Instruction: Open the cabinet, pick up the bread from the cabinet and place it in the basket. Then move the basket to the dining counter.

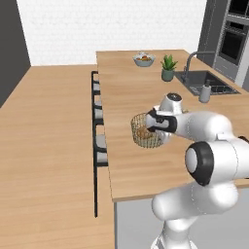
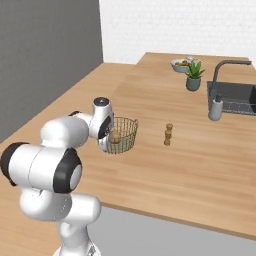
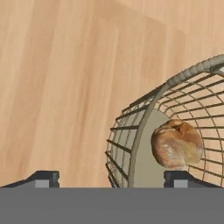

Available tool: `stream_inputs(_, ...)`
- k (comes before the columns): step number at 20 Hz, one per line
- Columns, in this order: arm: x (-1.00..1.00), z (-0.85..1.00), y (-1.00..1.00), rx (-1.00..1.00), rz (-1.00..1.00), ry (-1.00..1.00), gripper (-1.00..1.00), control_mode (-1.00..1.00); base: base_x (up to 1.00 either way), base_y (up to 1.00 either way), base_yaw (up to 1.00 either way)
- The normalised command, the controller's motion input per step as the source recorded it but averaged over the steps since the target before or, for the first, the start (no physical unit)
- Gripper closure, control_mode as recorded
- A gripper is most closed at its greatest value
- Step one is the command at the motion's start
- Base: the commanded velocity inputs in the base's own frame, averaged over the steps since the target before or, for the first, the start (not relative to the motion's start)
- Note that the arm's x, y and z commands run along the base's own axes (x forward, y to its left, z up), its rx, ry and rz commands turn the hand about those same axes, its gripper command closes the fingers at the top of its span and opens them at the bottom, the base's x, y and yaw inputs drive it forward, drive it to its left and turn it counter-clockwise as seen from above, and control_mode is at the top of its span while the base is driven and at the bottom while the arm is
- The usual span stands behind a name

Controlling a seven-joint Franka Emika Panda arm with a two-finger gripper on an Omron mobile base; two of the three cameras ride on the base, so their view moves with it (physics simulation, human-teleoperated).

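Basket w/ bread sits on dining counter nr front edge; gripper released, straddling rim; task looks done.

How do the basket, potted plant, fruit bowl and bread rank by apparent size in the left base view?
1. basket, clearly largest.
2. potted plant and fruit bowl look similar; both sit much farther from the camera, so I will not rank them.
3. bread, smallest, lying inside the basket.

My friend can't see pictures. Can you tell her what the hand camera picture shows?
A small golden-brown bread roll sits inside a round wire basket on a light wood counter. The robot's gripper is open, one fingertip on each side of the basket's rim.
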Motion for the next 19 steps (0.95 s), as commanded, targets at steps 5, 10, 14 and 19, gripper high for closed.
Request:
stream_inputs(5,-1.00,0.81,0.00,0.15,-0.35,0.00,-1.00,-1.00,0.00,0.00,0.00)
stream_inputs(10,-1.00,0.60,-0.07,0.22,-0.48,0.07,-1.00,-1.00,0.00,0.00,0.00)
stream_inputs(14,-1.00,0.34,-0.01,0.21,-0.53,0.00,-1.00,-1.00,0.00,0.00,0.00)
stream_inputs(19,-1.00,0.20,0.00,0.22,-0.53,-0.01,-1.00,-1.00,0.00,0.00,0.00)
